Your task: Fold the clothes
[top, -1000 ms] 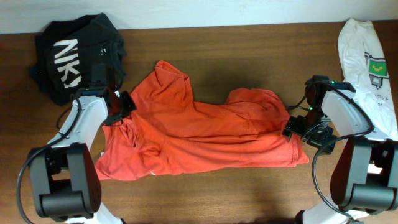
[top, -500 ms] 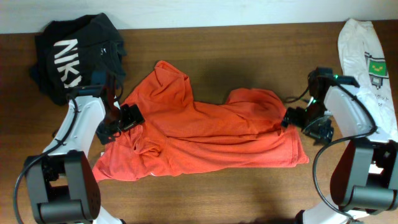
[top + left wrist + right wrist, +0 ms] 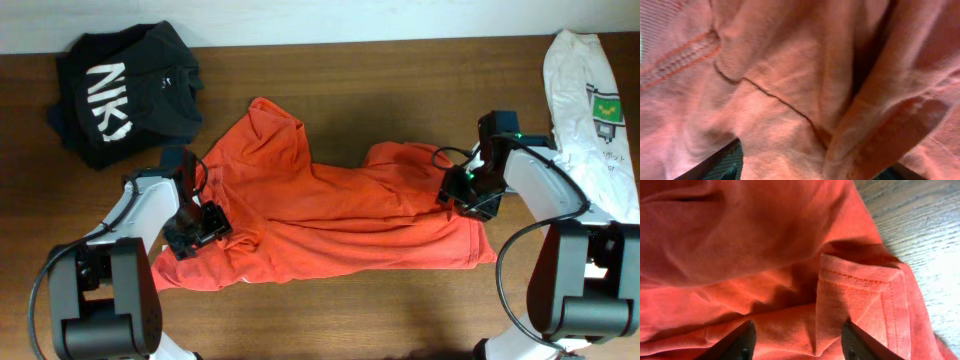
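The clothes in play are an orange-red T-shirt (image 3: 330, 215), lying crumpled across the middle of the table. My left gripper (image 3: 197, 228) is down on its lower left part. In the left wrist view creased orange cloth (image 3: 790, 90) fills the frame and lies between the two spread fingers of the left gripper (image 3: 807, 172). My right gripper (image 3: 460, 197) hovers just above the shirt's right edge. Seen from the right wrist, the right gripper (image 3: 799, 342) stands open over a folded, hemmed corner of the shirt (image 3: 855, 290), with bare wood to the right of it.
A black garment with white lettering (image 3: 125, 95) lies bunched at the back left. A white garment with a green print (image 3: 590, 100) lies along the right edge. The brown wooden table (image 3: 350, 310) shows in front of the shirt.
My left gripper opened, left the shirt's upper left and moved toward the front onto its lower left. My right gripper shifted left over the shirt's right edge, jaws narrowing.
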You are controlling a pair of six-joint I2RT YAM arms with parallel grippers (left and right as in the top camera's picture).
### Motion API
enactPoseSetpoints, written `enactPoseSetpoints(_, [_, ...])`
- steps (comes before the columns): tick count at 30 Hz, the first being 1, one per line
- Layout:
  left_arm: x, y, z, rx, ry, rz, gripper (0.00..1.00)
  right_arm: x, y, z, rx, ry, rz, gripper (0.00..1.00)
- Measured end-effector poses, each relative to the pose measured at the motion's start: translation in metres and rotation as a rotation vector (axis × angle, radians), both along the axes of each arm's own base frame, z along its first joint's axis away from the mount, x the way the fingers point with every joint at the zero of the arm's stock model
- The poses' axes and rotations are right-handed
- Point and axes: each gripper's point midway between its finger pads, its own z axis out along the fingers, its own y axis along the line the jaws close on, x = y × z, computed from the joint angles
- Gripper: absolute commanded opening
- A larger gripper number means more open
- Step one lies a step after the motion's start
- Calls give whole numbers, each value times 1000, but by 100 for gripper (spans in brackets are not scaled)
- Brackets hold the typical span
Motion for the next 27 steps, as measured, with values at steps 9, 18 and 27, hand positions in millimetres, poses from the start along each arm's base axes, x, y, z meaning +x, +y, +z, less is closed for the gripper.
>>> enactPoseSetpoints(9, [-3, 5, -2, 28, 6, 0, 72, -13, -5, -2, -33, 61, -34, 59])
enactPoseSetpoints(18, [-2, 5, -2, 28, 3, 0, 72, 0, 1, -24, -34, 64, -28, 18])
enactPoseSetpoints(27, [0, 8, -3, 48, -3, -1, 66, 53, -7, -10, -52, -138, -34, 4])
